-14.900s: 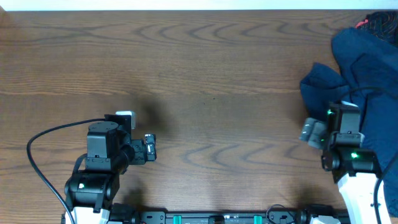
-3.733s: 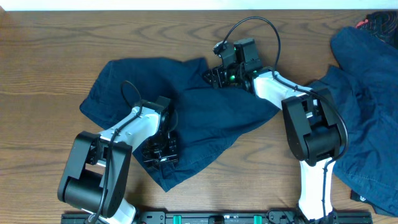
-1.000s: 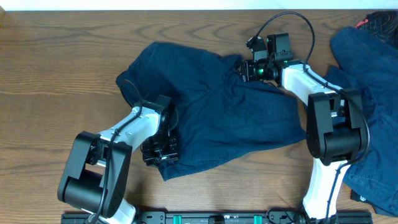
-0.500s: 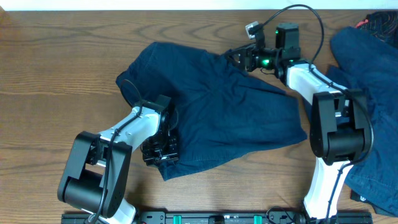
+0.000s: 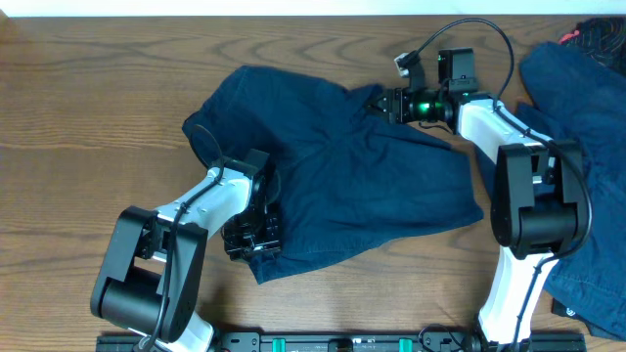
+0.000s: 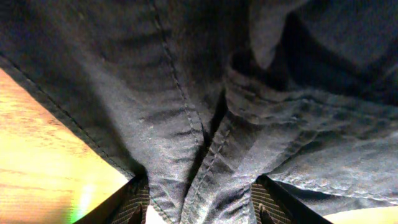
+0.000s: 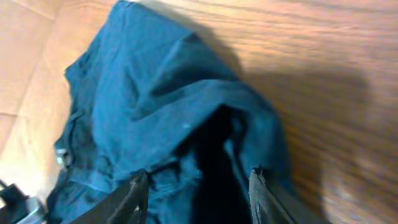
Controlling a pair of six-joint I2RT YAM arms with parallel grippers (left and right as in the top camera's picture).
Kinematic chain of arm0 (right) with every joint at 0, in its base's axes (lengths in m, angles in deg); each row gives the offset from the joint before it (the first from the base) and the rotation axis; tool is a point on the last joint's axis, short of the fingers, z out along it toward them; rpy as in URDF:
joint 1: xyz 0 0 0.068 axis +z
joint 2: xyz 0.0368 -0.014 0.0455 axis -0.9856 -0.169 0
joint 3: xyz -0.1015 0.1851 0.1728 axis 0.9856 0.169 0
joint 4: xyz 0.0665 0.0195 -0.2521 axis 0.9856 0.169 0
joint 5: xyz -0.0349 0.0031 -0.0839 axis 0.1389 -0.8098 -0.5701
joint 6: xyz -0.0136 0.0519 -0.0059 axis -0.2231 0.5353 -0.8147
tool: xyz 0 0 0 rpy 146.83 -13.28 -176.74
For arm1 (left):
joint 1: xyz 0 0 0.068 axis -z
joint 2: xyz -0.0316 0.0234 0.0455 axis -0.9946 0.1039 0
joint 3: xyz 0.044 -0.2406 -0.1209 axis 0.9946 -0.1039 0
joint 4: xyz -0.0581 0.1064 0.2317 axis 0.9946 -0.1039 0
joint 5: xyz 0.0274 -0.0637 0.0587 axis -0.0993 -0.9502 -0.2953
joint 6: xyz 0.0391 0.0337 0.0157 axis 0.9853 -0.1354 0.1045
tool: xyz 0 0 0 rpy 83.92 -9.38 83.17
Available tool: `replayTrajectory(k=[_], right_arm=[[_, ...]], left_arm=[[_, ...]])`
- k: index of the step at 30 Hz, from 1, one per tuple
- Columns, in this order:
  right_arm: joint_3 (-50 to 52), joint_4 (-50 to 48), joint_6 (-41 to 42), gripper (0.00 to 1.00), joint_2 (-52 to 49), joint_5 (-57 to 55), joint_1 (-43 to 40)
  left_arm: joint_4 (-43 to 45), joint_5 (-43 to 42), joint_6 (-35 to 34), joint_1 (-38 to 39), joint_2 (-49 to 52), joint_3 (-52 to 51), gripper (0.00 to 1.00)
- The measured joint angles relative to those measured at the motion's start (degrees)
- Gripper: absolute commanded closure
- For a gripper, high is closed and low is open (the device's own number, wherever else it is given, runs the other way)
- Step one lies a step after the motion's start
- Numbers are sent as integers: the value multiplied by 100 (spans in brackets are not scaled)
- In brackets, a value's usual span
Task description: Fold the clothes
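The navy shorts point(image 5: 362, 186) lie spread across the middle of the table. My left gripper point(image 5: 256, 238) is part open at their lower left corner. In the left wrist view a stitched seam of the cloth point(image 6: 186, 112) bunches between the fingers of the left gripper point(image 6: 200, 186). My right gripper point(image 5: 378, 101) is part open at the shorts' far edge, which rises in a small peak to it. In the right wrist view the cloth point(image 7: 161, 106) tents up between the fingers of the right gripper point(image 7: 198, 186). More navy garments point(image 5: 577, 117) are heaped at the right edge.
Bare wooden table point(image 5: 88, 108) shows to the left and along the far side. A dark object with a red bit point(image 5: 587, 34) sits in the far right corner. The right arm's cable point(image 5: 469, 24) loops above the arm.
Over the last second the right gripper moved only a little at the shorts' far edge, and the shorts look much the same. The left gripper has kept its place.
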Motion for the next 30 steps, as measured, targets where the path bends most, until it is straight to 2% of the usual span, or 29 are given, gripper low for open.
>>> replayTrajectory(k=[10, 19, 21, 23, 24, 30], right_arm=[[0, -22, -33, 47, 0, -750, 13], [0, 79, -195, 51, 0, -1766, 391], [0, 70, -293, 61, 0, -1886, 498], [0, 48, -398, 91, 0, -2063, 586], [0, 55, -411, 99, 0, -2181, 627], [0, 103, -210, 99, 0, -3198, 730]], left_arm=[[-2, 2, 0, 0, 0, 0, 46], [-2, 0, 0, 0, 0, 0, 46], [0, 0, 0, 0, 0, 0, 46], [-2, 2, 0, 0, -2, 0, 46], [-2, 2, 0, 0, 0, 0, 46], [2, 0, 0, 0, 0, 0, 46]])
